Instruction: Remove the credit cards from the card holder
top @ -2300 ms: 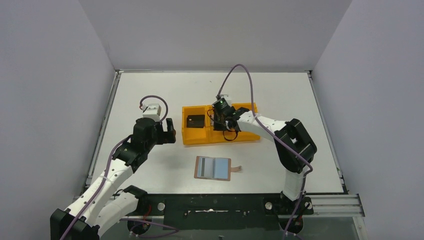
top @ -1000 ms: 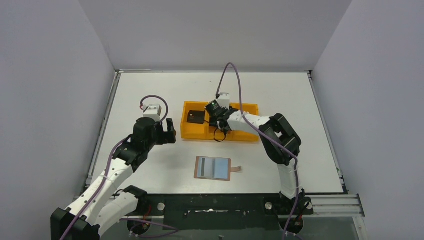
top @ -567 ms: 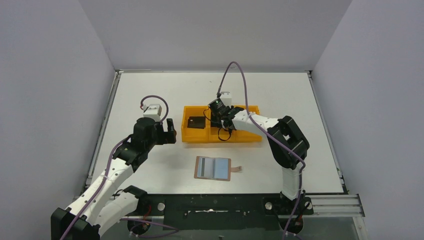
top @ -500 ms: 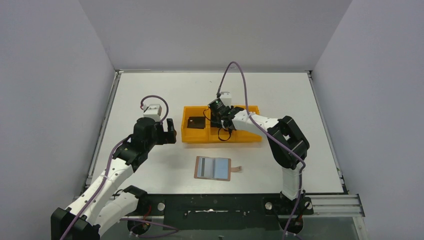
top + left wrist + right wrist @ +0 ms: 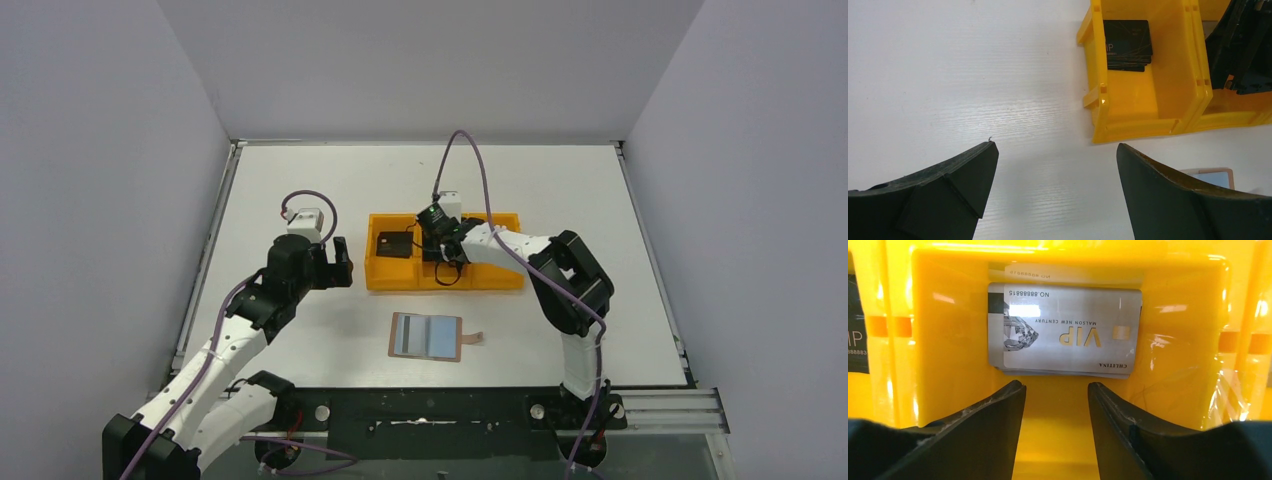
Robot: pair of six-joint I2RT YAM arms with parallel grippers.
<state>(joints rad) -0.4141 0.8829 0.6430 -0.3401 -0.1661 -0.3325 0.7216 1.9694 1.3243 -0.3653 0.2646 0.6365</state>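
The brown card holder (image 5: 427, 336) lies open and flat near the table's front, grey-blue inside up; its corner shows in the left wrist view (image 5: 1215, 176). A black card (image 5: 392, 244) lies in the orange tray's left compartment (image 5: 1127, 40). A small stack of silvery grey cards (image 5: 1068, 330) lies in the middle compartment. My right gripper (image 5: 437, 240) is open and empty low over that compartment, its tips just short of the cards (image 5: 1055, 385). My left gripper (image 5: 340, 262) is open and empty left of the tray (image 5: 1057, 146). No gold-tan card shows.
The orange three-compartment tray (image 5: 480, 280) stands mid-table with its long side across; its left end wall shows in the left wrist view (image 5: 1135, 127). The right arm's purple cable loops above the tray. White walls bound the table at the back and sides.
The tray has shifted and straightened a little under the right gripper, which stays over the middle compartment. The left arm and the card holder have not moved.
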